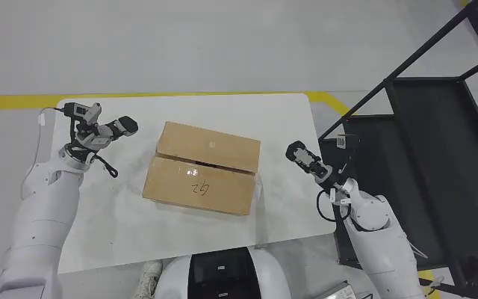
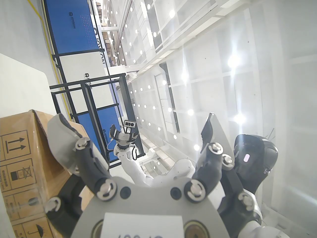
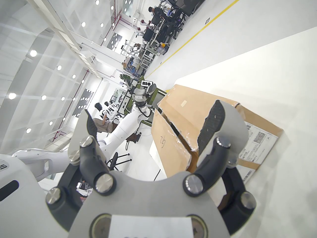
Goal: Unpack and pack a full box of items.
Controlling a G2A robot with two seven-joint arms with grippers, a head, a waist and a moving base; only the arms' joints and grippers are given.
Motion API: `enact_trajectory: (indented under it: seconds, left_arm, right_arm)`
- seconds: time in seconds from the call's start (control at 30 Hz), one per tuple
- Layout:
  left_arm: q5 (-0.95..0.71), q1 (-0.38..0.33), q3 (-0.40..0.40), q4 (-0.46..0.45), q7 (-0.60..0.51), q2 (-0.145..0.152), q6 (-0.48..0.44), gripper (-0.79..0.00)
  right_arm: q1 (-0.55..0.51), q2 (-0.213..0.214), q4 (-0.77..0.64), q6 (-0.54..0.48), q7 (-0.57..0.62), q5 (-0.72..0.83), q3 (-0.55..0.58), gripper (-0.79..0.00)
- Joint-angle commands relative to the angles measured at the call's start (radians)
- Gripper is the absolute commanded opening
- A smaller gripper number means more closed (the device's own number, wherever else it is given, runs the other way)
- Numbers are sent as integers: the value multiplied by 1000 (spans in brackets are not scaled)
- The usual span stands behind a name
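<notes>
A brown cardboard box (image 1: 202, 167) lies in the middle of the white table (image 1: 112, 217), its two top flaps folded down with a narrow seam between them. My left gripper (image 1: 128, 125) hovers off the box's left end, open and empty; the left wrist view has the box's printed side (image 2: 22, 164) beside its fingers (image 2: 62, 130). My right gripper (image 1: 296, 152) hangs just off the box's right end, open and empty. From the right wrist, the box top (image 3: 188, 115) with torn tape along the seam lies beyond that gripper (image 3: 153, 122).
A dark metal rack (image 1: 418, 142) stands close to the table's right side, behind my right arm. Bare table surface lies in front of the box and to its left.
</notes>
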Motion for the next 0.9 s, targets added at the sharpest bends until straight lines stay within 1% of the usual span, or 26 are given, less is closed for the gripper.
enact_trajectory:
  seconds: [0.0,0.53,0.6,0.63,0.67,0.73,0.77,0.87]
  left_arm:
    - [0,0,0,0,0,0,0,-1]
    - [0,0,0,0,0,0,0,0]
    - [59,6,8,-34,2,3,-2,0]
    - [80,11,8,-47,2,5,2,0]
    - [79,15,9,-59,-12,6,27,0]
    - [84,13,2,-66,-52,10,55,0]
    - [99,9,-1,-62,-83,14,58,0]
    - [150,-6,-12,-69,-136,26,106,0]
  right_arm:
    - [0,0,0,0,0,0,0,-1]
    - [0,0,0,0,0,0,0,0]
    - [-2,0,0,12,8,0,-7,0]
    - [-3,1,-3,33,30,3,-18,0]
    - [-1,4,-2,61,67,3,-26,0]
    - [6,10,1,110,157,-5,-38,0]
    - [8,14,6,124,203,-13,-44,0]
    - [13,25,11,154,340,-4,-52,0]
